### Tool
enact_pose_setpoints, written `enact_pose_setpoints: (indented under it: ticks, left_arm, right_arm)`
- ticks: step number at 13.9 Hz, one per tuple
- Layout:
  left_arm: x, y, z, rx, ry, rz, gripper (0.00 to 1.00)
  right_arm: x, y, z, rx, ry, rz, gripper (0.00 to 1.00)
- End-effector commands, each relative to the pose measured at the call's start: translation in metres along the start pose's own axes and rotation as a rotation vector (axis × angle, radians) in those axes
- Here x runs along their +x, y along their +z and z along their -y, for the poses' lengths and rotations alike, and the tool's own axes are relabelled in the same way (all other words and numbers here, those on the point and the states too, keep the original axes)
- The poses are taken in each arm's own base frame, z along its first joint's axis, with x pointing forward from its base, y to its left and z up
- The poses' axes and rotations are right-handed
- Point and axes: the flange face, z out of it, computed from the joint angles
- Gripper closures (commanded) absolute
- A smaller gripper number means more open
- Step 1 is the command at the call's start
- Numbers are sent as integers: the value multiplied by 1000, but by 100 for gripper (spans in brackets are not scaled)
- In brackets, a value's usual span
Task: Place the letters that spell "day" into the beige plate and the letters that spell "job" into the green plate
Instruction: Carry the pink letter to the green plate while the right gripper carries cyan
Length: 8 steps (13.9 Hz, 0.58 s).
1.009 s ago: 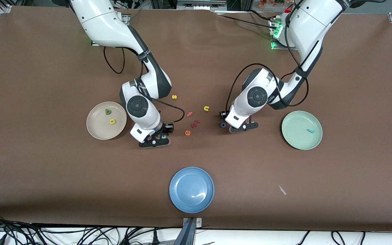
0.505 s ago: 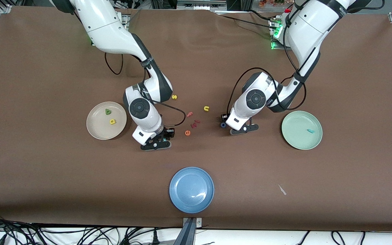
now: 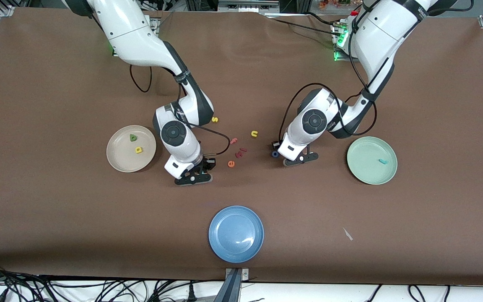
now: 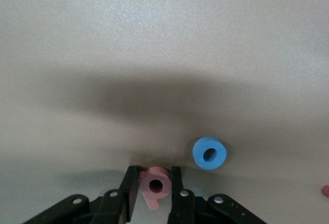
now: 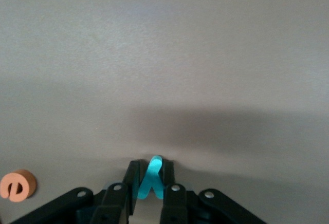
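On the table, my left gripper [image 4: 154, 171] is shut on the pink-red "b" [image 4: 156, 184], one finger on each side of it. The blue "o" [image 4: 209, 153] lies loose just beside it. In the front view my left gripper [image 3: 290, 158] covers the "b", and the "o" [image 3: 274, 154] shows at its edge. My right gripper [image 5: 150, 165] is shut on the teal "y" [image 5: 151, 183] at table level, beside the beige plate [image 3: 118, 161]. That plate holds the green "d" [image 3: 133, 137] and the yellow "a" [image 3: 139, 149]. The green plate [image 3: 361, 174] holds the teal "j" [image 3: 382, 161].
Between the two grippers lie an orange "e" [image 3: 231, 164], a pink "f" [image 3: 234, 141], dark red pieces [image 3: 240, 152], a yellow "n" [image 3: 254, 134] and a yellow "s" [image 3: 214, 119]. A blue plate [image 3: 236, 233] sits nearer the front camera. A white scrap [image 3: 347, 234] lies beside it.
Both grippers have closed: the left on the pink-red "b", the right on the teal "y". Both hands settled slightly lower; the right shifted a little toward the loose letters.
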Motion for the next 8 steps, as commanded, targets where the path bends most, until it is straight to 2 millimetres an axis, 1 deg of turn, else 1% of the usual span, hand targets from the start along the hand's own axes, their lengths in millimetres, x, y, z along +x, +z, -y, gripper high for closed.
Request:
enact_pose_setpoints:
  ticks: [1,2,3,4,5,6,8]
  left_arm:
    - [9,-39,1,-5,-7,-60,100]
    - [16,-64,8,-1,-19,-80,100]
    - [28,-92,21,10,-42,-95,100]
    - [42,-116,41,35,-55,-91,100]
    - [60,-134,70,57,-62,-79,99]
    - [75,-142,102,82,-52,-51,98]
    - [104,-147,174,114,-8,22,97]
  right_arm:
    - [12,-50,-30,-31,-23,37,96]
    - [15,-62,-49,-55,-28,71,96]
    - [15,-75,-68,-76,-29,115,96]
    - [12,-82,-92,-98,-18,157,96]
    - [5,-87,-112,-104,-33,180,96]
    - [-7,-88,-134,-103,-56,201,96]
    - [-29,-86,-183,-109,-60,248,96]
